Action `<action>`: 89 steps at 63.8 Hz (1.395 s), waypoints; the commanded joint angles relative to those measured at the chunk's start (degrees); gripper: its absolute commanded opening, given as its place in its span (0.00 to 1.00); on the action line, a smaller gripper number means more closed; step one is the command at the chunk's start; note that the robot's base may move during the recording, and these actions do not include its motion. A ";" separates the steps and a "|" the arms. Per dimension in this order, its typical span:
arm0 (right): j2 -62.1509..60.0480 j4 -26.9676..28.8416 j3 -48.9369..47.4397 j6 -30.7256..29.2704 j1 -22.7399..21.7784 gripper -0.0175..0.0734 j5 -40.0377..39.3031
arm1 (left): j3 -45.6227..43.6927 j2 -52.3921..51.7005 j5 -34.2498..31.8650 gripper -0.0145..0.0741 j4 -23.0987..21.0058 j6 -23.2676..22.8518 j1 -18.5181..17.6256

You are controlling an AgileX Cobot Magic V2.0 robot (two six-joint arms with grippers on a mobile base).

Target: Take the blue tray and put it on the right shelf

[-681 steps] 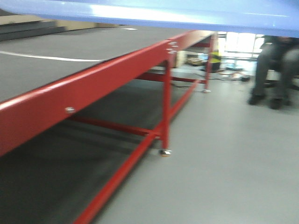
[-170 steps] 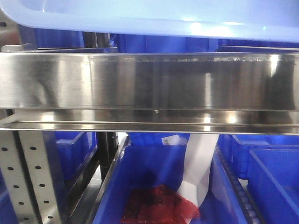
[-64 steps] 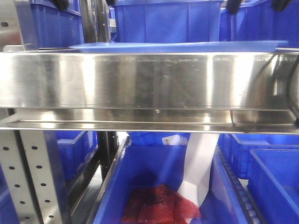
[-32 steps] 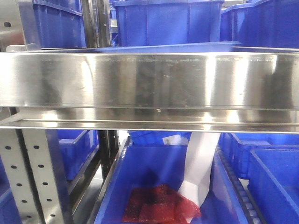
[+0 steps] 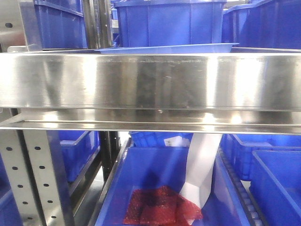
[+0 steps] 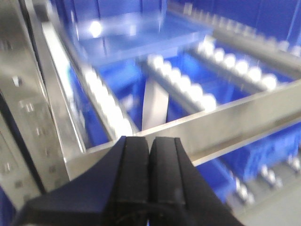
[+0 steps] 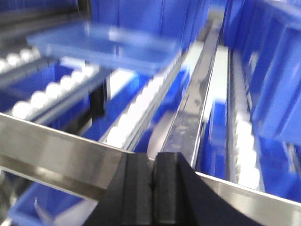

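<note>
The light blue tray [image 5: 164,48] lies flat on the right shelf, just behind its shiny steel front rail [image 5: 150,82]; only its front rim shows in the front view. From the left wrist the tray [image 6: 141,40] rests on the white rollers, well beyond my left gripper [image 6: 150,143], which is shut with nothing in it and hangs on the near side of the rail. The right wrist view has the tray [image 7: 106,44] at upper left, far from my right gripper [image 7: 153,162], also shut and empty at the rail.
Deep dark-blue bins [image 5: 167,21] stand behind the tray. Below the rail sits a bin [image 5: 160,188] holding a red mesh bag [image 5: 160,207] and a white strip. Perforated grey upright [image 5: 40,179] at left. Roller tracks [image 7: 141,110] run back along the shelf.
The tray went from held overhead to lying on the shelf behind the rail. Both grippers let go and withdrew from the front view; in the last half second the tray barely shifted.
</note>
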 commanded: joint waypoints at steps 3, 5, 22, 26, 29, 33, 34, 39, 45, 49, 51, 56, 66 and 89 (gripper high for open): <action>-5.39 -0.79 1.48 -0.78 -0.40 0.26 -7.81 | -0.32 -2.77 -6.77 0.11 0.80 0.36 -0.43; -6.03 -0.79 1.87 -0.78 -0.40 0.26 -8.27 | -0.32 -2.97 -6.51 0.11 0.32 0.36 -0.43; -6.32 -0.79 2.23 -0.78 -0.40 0.26 -8.38 | -0.32 -3.08 -6.61 0.11 -0.28 0.36 -0.43; -6.32 -0.79 2.23 -0.78 -0.40 0.26 -8.38 | -0.32 -3.08 -6.61 0.11 -0.28 0.36 -0.43; -6.32 -0.79 2.23 -0.78 -0.40 0.26 -8.38 | -0.32 -3.08 -6.61 0.11 -0.28 0.36 -0.43; -6.32 -0.79 2.23 -0.78 -0.40 0.26 -8.38 | -0.32 -3.08 -6.61 0.11 -0.28 0.36 -0.43; -6.32 -0.79 2.23 -0.78 -0.40 0.26 -8.38 | -0.21 -3.08 -6.61 0.11 -0.28 0.36 -0.43; -6.32 -0.79 2.23 -0.78 -0.40 0.26 -8.38 | 0.52 -3.28 -6.36 0.11 -1.82 0.36 -0.43; -6.32 -0.79 2.23 -0.78 -0.40 0.26 -8.38 | 1.67 -5.83 -8.11 0.11 -6.30 0.36 1.73; -6.32 -0.79 2.23 -0.78 -0.40 0.26 -8.38 | 4.06 -8.59 -8.38 0.11 -8.67 1.29 5.30; -6.32 -0.79 2.23 -0.78 -0.40 0.26 -8.38 | 5.59 -10.02 -8.83 0.11 -9.13 3.20 7.05; -6.32 -0.79 2.23 -0.78 -0.40 0.26 -8.38 | 10.49 -14.13 -10.33 0.11 -10.64 7.13 12.07; -6.32 -0.79 2.23 -0.78 -0.40 0.26 -8.38 | 21.50 -22.66 -13.48 0.11 -13.68 7.69 21.52; -6.23 -0.79 2.23 -0.78 -0.40 0.26 -8.38 | 41.31 -30.00 -30.14 0.11 -14.81 7.69 32.13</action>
